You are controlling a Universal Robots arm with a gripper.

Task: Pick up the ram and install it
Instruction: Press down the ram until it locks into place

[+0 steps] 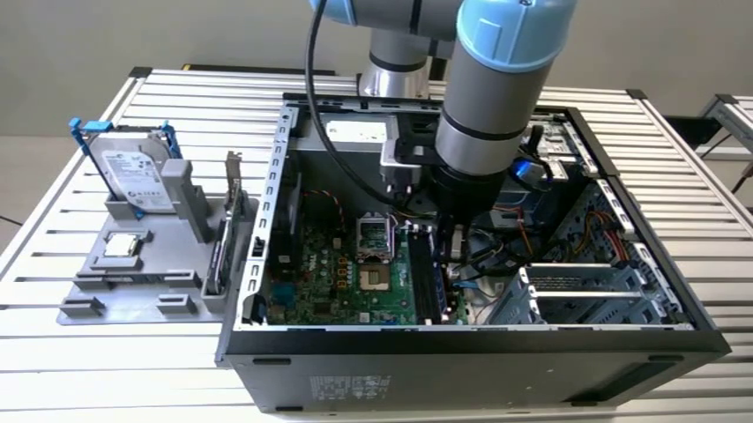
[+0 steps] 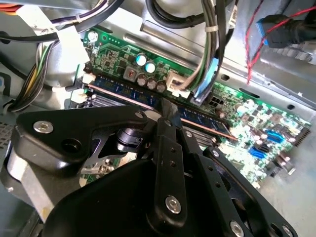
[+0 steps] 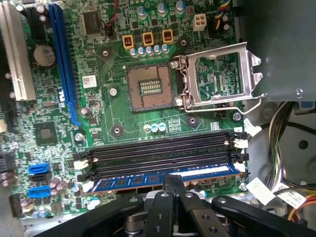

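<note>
Closest to us in the first wrist view, our gripper [image 3: 174, 181] has its fingers drawn narrow around the top edge of the ram [image 3: 148, 180], near the middle of its length. The blue stick sits along the slot nearest the motherboard's [image 3: 118, 118] edge, on the side away from the open processor socket [image 3: 148, 88]; whether it is fully seated we cannot tell. In the second wrist view the ram [image 2: 123, 96] runs edge-on just past the fingertips. We judge it light, stiff and thin, easy to crack if twisted, so the bare long edges are the place to take it, keeping off the chips and the contact strip. Beyond it lie the empty black slots [image 3: 158, 150]. Further off, in the exterior view, our arm [image 1: 500, 97] reaches down into the open computer case [image 1: 471, 352], and a grey holder [image 1: 141, 264] with a hard drive [image 1: 132, 176] stands on the table [image 1: 70, 344] toward the exterior view's left edge.
</note>
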